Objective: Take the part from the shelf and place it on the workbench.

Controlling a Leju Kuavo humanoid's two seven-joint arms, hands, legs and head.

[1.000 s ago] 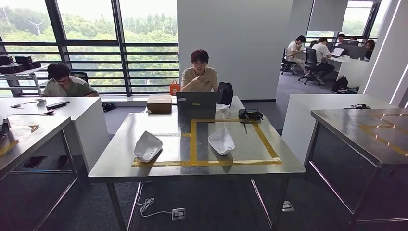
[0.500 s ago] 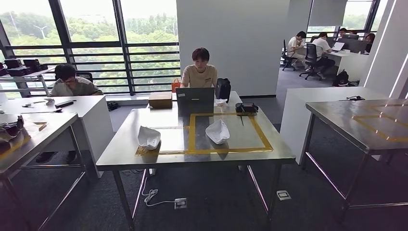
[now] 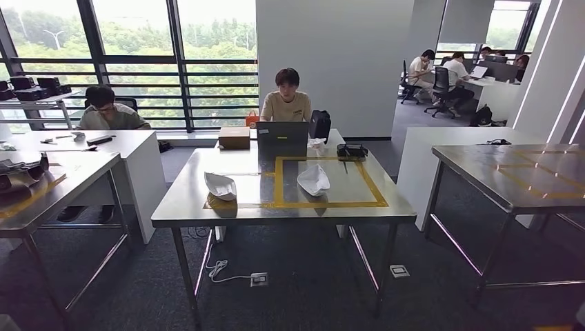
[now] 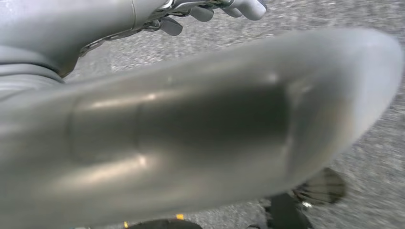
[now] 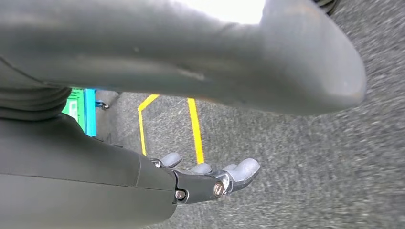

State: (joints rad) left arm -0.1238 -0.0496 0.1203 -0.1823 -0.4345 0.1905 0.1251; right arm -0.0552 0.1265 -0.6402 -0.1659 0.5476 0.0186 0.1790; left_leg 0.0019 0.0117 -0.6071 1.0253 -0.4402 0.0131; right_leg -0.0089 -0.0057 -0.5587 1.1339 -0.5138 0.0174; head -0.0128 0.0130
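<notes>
Grey carpet lies under my steel bench (image 3: 207, 210), where 2 white parts sit: one part (image 3: 220, 185) left, another (image 3: 313, 178) inside the yellow tape square (image 3: 324, 181). My left hand (image 4: 210, 9) and right hand (image 5: 210, 179) hang over the carpet, fingers (image 5: 246, 168) loosely spread, holding nothing.

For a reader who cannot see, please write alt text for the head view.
A steel workbench stands ahead, with yellow tape marking a rectangle and two white parts: one white part left of the tape, the other white part inside it. A person sits behind a laptop at its far end.
</notes>
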